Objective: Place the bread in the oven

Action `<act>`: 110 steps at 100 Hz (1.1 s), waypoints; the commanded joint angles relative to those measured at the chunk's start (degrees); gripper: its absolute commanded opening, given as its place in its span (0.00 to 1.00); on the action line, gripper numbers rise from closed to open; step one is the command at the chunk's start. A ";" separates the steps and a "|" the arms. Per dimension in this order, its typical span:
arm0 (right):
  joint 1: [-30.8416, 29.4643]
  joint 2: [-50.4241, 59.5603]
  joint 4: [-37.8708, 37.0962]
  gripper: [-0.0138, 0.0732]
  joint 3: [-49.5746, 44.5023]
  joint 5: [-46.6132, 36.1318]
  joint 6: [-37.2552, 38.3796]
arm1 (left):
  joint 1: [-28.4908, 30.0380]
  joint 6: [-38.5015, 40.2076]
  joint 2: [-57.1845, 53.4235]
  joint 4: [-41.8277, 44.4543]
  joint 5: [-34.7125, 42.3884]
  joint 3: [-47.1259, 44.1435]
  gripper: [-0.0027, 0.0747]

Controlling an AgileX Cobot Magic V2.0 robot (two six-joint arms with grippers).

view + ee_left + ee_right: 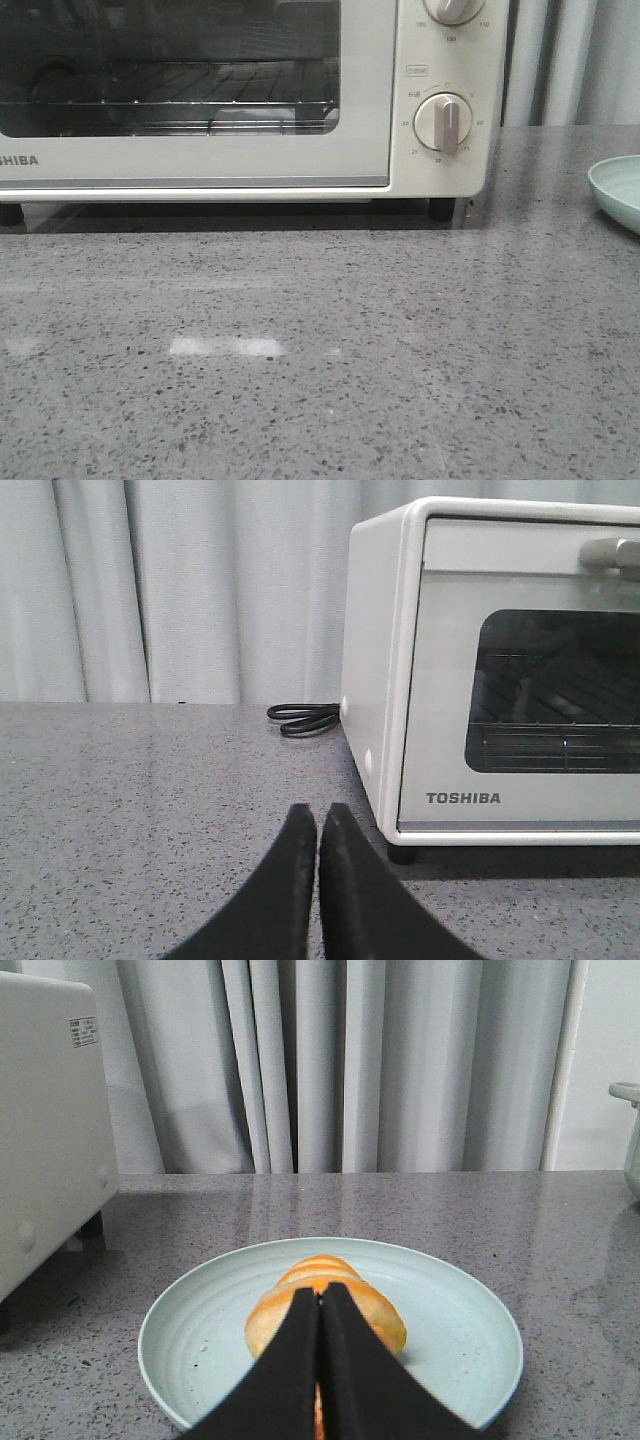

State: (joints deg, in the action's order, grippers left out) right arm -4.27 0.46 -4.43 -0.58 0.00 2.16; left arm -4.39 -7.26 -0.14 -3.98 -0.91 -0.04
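There is one bread [325,1305], a striped roll, and it lies on one pale green plate [200,1340] directly ahead of the right gripper [320,1305]. Its long axis runs away from this gripper, so one end points to the fingers and the other end to the grey curtain [350,1060] behind. The right gripper has its two black fingers pressed together in front of the bread; whether they touch it I cannot tell. There is one oven [500,670], a cream-white Toshiba toaster oven, with its glass door closed and one wire rack [170,105] inside. It stands ahead and to the right of the left gripper [319,820], whose fingers are also closed together, with nothing between them. Only the left wrist view shows the black cable [305,718] beside the oven. Only the front view shows two dials [445,122]; there the plate is just an edge, and no gripper appears.
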 commanded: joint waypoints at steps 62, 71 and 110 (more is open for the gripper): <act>0.14 1.21 -0.73 0.08 -0.63 -8.90 -0.59 | 0.28 0.63 -1.72 -0.28 9.14 -1.30 0.01; 0.14 1.21 -0.73 0.08 -0.63 -11.85 -0.59 | 0.28 0.63 -1.72 -1.94 9.37 -1.30 0.01; 0.14 1.21 3.64 0.08 -0.63 -15.08 6.98 | 0.28 0.63 -1.72 -15.96 10.70 -1.30 0.01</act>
State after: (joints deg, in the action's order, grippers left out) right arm -4.27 0.46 -3.44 -0.58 -11.05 4.98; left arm -4.39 -7.14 -0.14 -15.15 4.95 -0.04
